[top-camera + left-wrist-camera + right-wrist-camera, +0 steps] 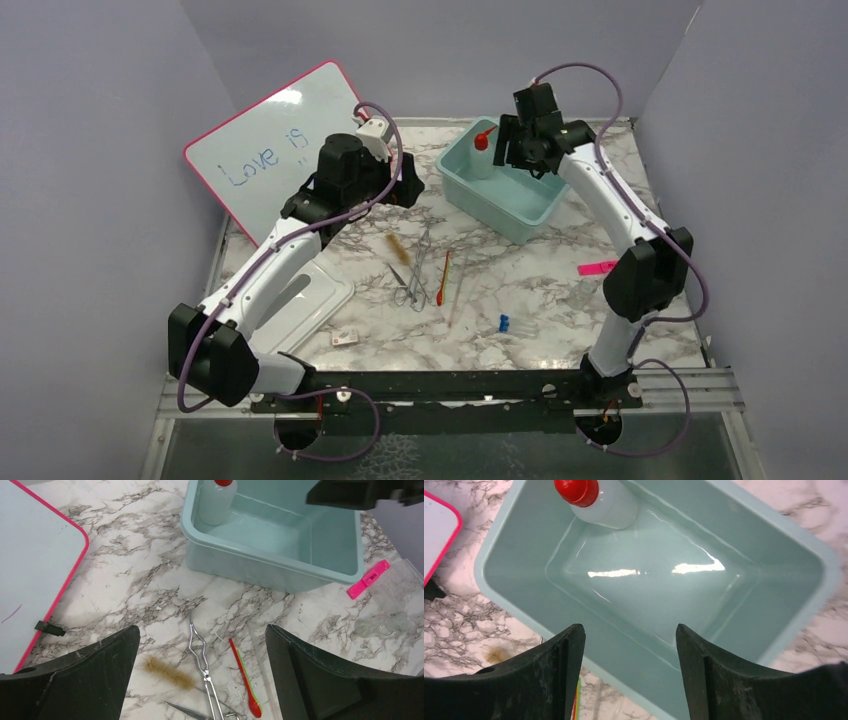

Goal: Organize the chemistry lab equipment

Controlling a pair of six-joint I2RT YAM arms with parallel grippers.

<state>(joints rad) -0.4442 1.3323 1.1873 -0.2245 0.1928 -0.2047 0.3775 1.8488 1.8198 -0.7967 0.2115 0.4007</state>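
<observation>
Black, matte fingers of the right hand (628,637) stand spread and empty above a glossy teal bin (819,567), rectangular with rounded corners. The clear squeeze bottle (609,505) stands upright in the bin's far corner, its nozzle cap red.

The left hand (202,632) is spread wide too, with nothing in it, and hovers over the marbled tabletop (135,575). Below it, on the tabletop in front of the bin, lie the metal scissor-like forceps (200,655). A fuzzy brown-bristle brush (167,672) lies to their left. To their right is a thin red stick (245,672) with a spoon-shaped end, and a faint clear rod (261,665) lies just beside that. Slim tweezers (190,710) show at the lower edge.

Only the left wrist view makes out small rounded glass pieces (382,625) near a pink clip (369,579). Only the top view shows a little blue piece (505,323) and a small card (344,338) nearer the arms' bases. It also takes in the whole pink-framed whiteboard (270,150) at far left.
</observation>
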